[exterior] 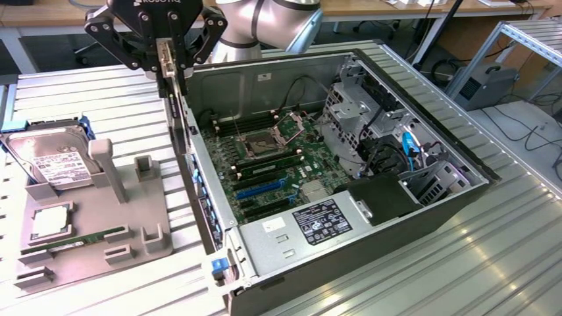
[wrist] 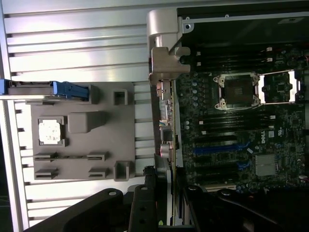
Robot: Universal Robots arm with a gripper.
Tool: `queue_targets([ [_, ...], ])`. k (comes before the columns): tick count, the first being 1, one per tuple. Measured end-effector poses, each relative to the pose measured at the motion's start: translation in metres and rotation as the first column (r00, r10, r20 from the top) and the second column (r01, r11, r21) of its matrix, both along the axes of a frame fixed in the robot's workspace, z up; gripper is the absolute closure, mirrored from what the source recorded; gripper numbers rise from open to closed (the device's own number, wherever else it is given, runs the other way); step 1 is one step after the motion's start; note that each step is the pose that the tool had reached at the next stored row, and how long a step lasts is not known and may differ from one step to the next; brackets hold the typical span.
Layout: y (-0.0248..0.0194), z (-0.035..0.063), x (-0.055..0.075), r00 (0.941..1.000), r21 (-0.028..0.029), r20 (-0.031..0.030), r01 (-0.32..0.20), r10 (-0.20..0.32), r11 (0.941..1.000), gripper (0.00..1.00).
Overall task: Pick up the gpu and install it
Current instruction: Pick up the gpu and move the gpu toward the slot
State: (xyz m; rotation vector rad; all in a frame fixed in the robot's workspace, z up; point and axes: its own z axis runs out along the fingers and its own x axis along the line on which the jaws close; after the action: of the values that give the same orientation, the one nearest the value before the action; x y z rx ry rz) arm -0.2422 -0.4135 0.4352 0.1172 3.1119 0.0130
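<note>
One black pincer [exterior: 165, 52] is clamped on the gpu [exterior: 179, 112], a thin green-and-black card with a silvery metal edge. The card hangs edge-on straight below it, long axis level. It sits above the open black computer case's [exterior: 378, 217] rear wall, just beside the green motherboard's blue slots [exterior: 260, 189].

You see gpu [exterior: 178, 115] edge-on: faces hidden; gripper [exterior: 171, 79] body cut off by exterior view's top edge; hard drive [exterior: 54, 164] label print too small to read; same for power supply [exterior: 320, 220] label.
</note>
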Motion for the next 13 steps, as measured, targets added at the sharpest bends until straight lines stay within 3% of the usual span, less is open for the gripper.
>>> queue_targets([
  [13,0.0000,0.0000,0.0056,1.0000,-0.0006,0.0000,0.000,0.000,1.0000,0.73],
])
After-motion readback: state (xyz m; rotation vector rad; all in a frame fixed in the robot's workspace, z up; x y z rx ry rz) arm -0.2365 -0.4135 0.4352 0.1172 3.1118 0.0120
